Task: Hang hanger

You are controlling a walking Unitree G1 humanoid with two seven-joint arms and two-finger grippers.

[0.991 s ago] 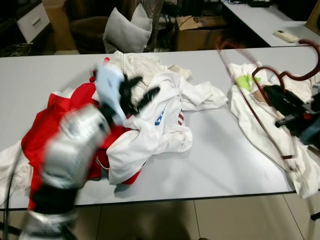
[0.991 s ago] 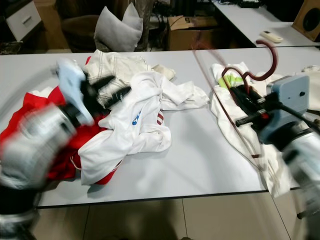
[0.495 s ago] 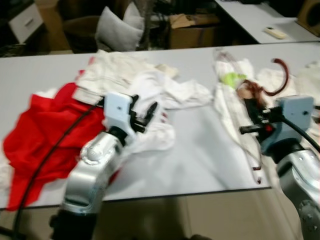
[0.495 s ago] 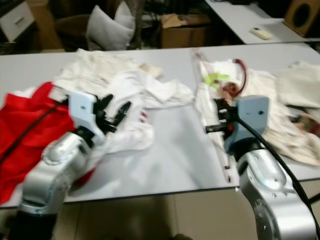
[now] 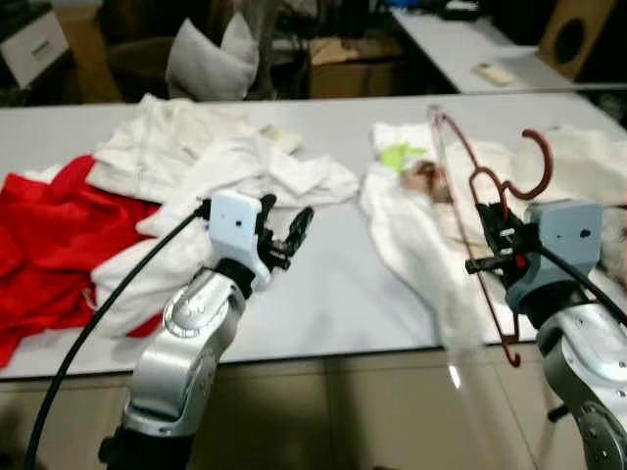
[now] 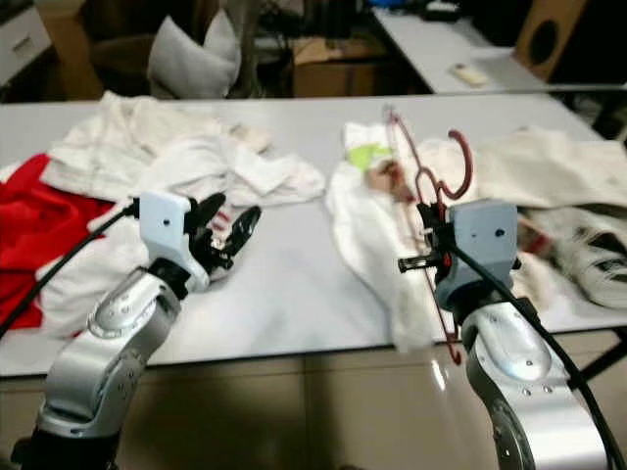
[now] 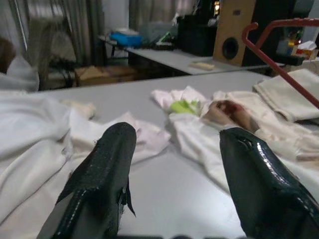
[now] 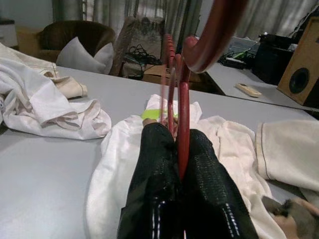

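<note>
Pinching the dark red hanger [image 6: 428,211] between pressed-together fingers, the right gripper [image 6: 423,245] holds it above the table's [image 6: 294,294] near edge; its low end could snag the white shirt [image 6: 377,225] beneath. Left gripper [image 5: 284,235] hovers spread, empty, near the clothes pile [image 5: 127,206].

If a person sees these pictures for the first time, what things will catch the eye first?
First, the dark red hanger held up by the right claw, which is shut on it, above a white garment on the grey table. Next, the red cloth in the pile at the left, and the open left claw beside it.
</note>
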